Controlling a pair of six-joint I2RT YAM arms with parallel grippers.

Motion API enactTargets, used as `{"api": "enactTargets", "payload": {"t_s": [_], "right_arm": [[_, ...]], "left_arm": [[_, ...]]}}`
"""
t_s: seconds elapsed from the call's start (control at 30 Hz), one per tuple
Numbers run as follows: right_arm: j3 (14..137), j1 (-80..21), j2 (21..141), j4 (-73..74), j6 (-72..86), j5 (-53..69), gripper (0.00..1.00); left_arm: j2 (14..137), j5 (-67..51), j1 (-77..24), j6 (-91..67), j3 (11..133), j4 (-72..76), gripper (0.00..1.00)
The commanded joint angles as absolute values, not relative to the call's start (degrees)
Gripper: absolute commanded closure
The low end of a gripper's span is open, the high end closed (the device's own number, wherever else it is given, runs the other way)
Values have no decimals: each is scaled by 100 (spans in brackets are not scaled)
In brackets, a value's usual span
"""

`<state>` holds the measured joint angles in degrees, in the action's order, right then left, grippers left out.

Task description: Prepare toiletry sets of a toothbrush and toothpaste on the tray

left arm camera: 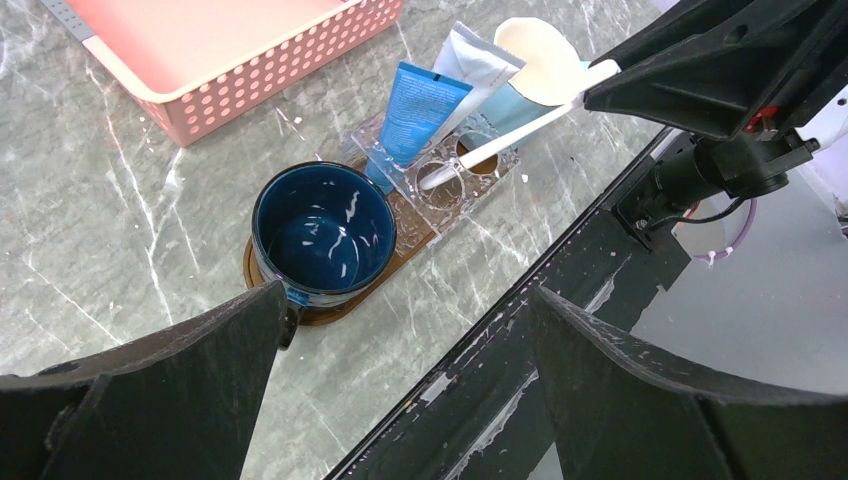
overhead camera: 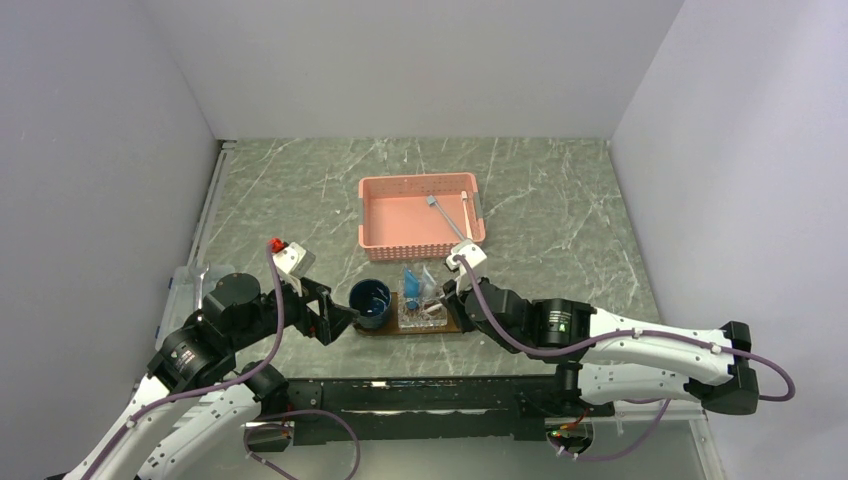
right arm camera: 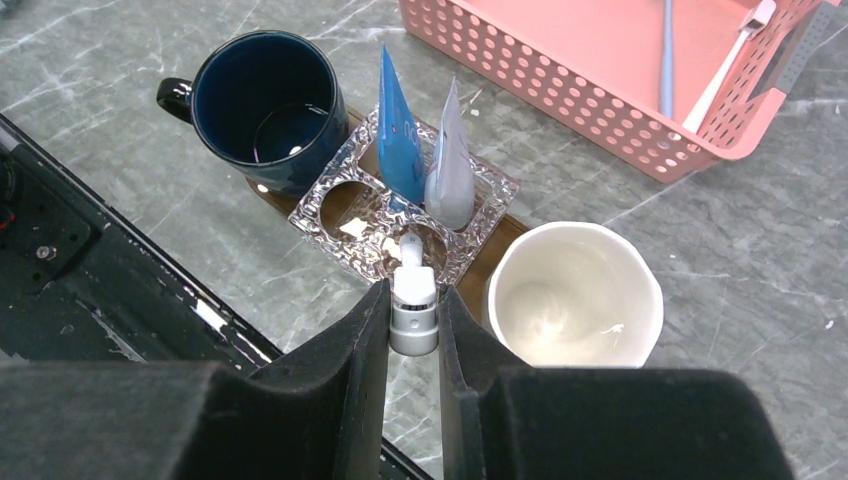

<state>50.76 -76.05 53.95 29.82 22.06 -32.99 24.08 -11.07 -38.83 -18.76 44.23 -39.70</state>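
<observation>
The dark-brown tray (overhead camera: 384,331) lies near the front edge and also shows in the right wrist view (right arm camera: 506,238). On it stands a clear holder (right arm camera: 372,228) with a blue toothpaste tube (right arm camera: 398,135) and a pale tube (right arm camera: 451,165) upright in it. My right gripper (right arm camera: 413,300) is shut on a white toothbrush (right arm camera: 413,312), whose lower end points into one of the holder's holes. The toothbrush leans over the holder in the left wrist view (left arm camera: 510,135). My left gripper (left arm camera: 405,295) is wide open and empty, just left of the blue mug (left arm camera: 322,228).
A white mug (right arm camera: 572,295) stands on the tray's right end, the blue mug (right arm camera: 265,105) on its left end. The pink basket (overhead camera: 420,212) behind holds two more toothbrushes (right arm camera: 665,50). The black table rail (left arm camera: 520,330) runs right in front of the tray.
</observation>
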Motion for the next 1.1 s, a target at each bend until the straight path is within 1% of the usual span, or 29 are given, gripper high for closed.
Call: {"api": "enactTargets", "payload": {"t_s": [0.0, 0.47, 1.07], "right_arm": [[4959, -7590, 5262, 2483, 2274, -3448, 100], [4707, -7608, 5164, 2183, 2238, -3591, 100], [4559, -7923, 5287, 1922, 2153, -3913, 100]], "left_arm": [[2403, -1055, -3882, -1899, 4391, -3702, 4], [2382, -1037, -3881, -1900, 4394, -3705, 4], [2393, -1036, -3880, -1908, 4390, -3694, 4]]}}
